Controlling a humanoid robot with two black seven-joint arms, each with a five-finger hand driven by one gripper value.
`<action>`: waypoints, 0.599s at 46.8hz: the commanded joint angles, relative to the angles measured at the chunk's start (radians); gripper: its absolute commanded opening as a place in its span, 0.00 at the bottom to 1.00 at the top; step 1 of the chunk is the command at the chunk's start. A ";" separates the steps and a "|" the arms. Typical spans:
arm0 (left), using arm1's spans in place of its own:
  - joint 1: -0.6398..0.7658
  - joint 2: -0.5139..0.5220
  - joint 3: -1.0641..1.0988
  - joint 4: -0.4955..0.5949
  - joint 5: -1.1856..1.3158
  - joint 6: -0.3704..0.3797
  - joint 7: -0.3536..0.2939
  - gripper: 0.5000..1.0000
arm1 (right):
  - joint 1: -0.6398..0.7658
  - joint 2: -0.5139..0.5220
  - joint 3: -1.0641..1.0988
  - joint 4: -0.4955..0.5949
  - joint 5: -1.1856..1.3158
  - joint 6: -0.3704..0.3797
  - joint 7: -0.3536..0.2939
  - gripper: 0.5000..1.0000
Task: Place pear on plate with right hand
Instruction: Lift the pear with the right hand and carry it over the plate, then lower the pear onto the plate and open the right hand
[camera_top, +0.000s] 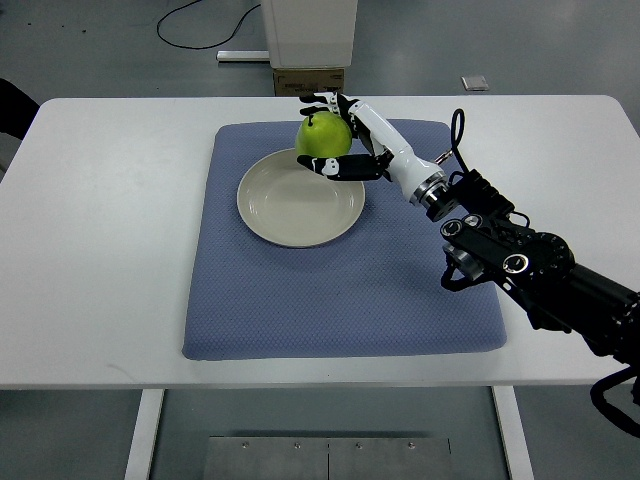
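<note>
A white worktop on a grey floor; the right hand's fingers wrap the round green pear at the cream round plate's far edge.

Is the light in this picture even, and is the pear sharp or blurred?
Top view: even, soft light; only faint shadow under the plate rim. The pear, held in the right hand, is sharp, with a small pale highlight. Mild glare on the white table.

This is looking like a robotics lab: a plain white tabletop is standing on a grey floor. Beyond the right hand, a black cable is trailing past a white machine base.
</note>
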 joint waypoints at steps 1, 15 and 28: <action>0.000 0.000 0.000 0.000 0.001 0.001 0.000 1.00 | -0.001 0.000 -0.009 0.008 0.002 0.000 0.000 0.00; 0.000 0.000 0.000 0.000 0.000 -0.001 0.000 1.00 | -0.006 0.000 -0.108 0.036 0.031 0.008 0.000 0.00; 0.000 0.000 0.000 0.000 0.000 -0.001 0.000 1.00 | -0.017 0.000 -0.130 0.037 0.046 0.011 0.000 0.00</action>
